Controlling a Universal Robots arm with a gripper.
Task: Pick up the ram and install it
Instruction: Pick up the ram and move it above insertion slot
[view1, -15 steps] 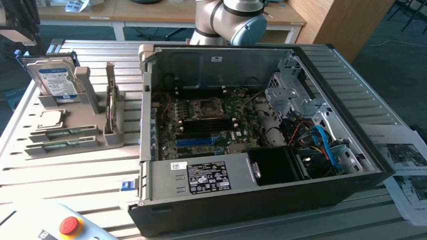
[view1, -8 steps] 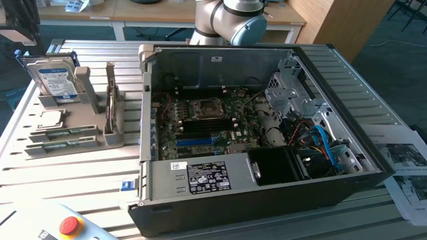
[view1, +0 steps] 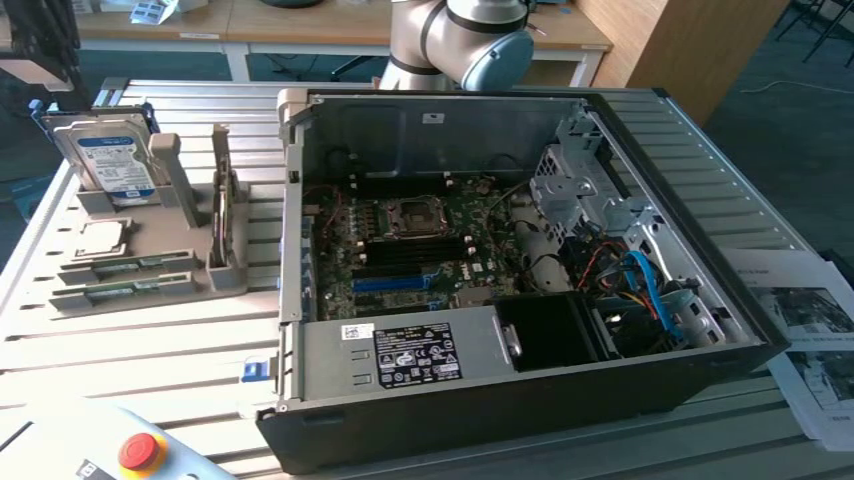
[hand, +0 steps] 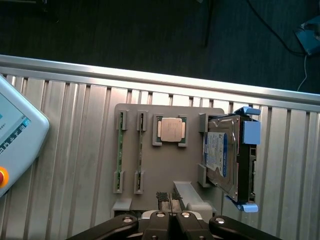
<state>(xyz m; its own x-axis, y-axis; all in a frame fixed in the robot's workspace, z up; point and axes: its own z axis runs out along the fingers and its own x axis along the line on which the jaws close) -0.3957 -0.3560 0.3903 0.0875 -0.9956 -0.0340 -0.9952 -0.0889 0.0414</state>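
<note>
Two ram sticks, thin and green, lie side by side in slots of a grey holder (hand: 165, 160): one ram stick (hand: 120, 150) nearer the holder's edge, the other ram stick (hand: 140, 150) beside it. In the exterior view the ram sticks (view1: 127, 266) sit at the holder's front, left of the open computer case (view1: 534, 400). My gripper (hand: 168, 196) hangs high above the holder's edge by a raised grey block, apart from the sticks. Its fingers (hand: 161, 196) are shut with nothing between them.
On the same holder (view1: 200, 280) are a square silver processor (hand: 171, 130) and an upright blue-labelled hard drive (hand: 222, 157). The motherboard (view1: 414, 240) lies open inside the case. A teach pendant (hand: 15, 145) rests on the slatted table, and papers (view1: 814, 340) lie at the exterior view's right.
</note>
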